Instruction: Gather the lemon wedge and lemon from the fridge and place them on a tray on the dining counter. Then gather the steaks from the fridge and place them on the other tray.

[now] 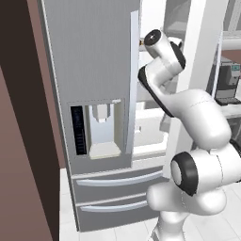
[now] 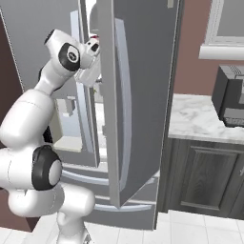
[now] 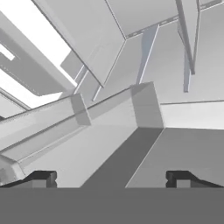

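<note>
- Dark fingertips (image 3: 43,178) sit low in the hand view, well apart, so the jaws stand wide with nothing between them.
- Beyond them come grey panels and a pale bar crossing at a slant; the hand is rolled, and what these fridge parts are I can't say for sure.
- From the base, the arm (image 1: 197,122) reaches up into the gap beside the fridge door (image 2: 136,100), which stands ajar.
- The gripper (image 2: 91,47) is tucked right at that door's inner edge, up high.
- Lemon wedge, lemon, steaks: none to be made out; by my reckoning they lie deeper inside the fridge, past the door, ahead of the jaws.
- Their long axis and exact direction can't be judged.
- Next call: get the interior open to view before any reach.
</note>
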Available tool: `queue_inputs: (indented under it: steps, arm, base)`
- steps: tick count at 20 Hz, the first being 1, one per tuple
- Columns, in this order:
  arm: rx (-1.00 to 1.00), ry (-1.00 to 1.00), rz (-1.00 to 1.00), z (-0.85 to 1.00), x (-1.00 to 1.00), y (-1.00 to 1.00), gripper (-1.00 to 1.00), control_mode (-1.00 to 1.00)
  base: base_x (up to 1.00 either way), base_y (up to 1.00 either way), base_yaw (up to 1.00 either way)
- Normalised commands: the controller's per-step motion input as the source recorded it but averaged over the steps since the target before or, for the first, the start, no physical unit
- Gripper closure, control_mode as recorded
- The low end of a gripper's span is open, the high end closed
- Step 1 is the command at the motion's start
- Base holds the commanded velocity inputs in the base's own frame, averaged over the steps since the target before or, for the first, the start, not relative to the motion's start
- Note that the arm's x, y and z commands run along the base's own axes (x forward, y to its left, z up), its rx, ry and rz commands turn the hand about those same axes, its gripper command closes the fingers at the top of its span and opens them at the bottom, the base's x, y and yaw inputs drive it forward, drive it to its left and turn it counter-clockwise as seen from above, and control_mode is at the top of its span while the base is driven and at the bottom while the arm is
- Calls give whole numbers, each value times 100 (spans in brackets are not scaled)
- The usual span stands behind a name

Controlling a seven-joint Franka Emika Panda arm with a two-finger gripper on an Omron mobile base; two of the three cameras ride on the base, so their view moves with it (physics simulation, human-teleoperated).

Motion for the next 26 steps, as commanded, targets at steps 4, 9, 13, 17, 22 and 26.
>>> queue_inputs:
  steps: [4, 9, 13, 17, 22, 26]
  arm:
    - [0, 0, 0, 1, -30, -82, -100, -100]
    - [0, 0, 0, 1, -37, -84, -100, -100]
    - [0, 0, 0, 3, -36, -89, -100, -100]
    - [0, 0, 0, 6, -29, -90, -100, -100]
    - [0, 0, 0, 3, -23, -87, -100, -100]
    - [1, 0, 0, 0, -5, -71, -100, -100]
  base:
    - [0, 0, 0]
    - [0, 0, 0]
    - [0, 0, 0]
    - [0, 0, 0]
    - [0, 0, 0]
    - [0, 0, 0]
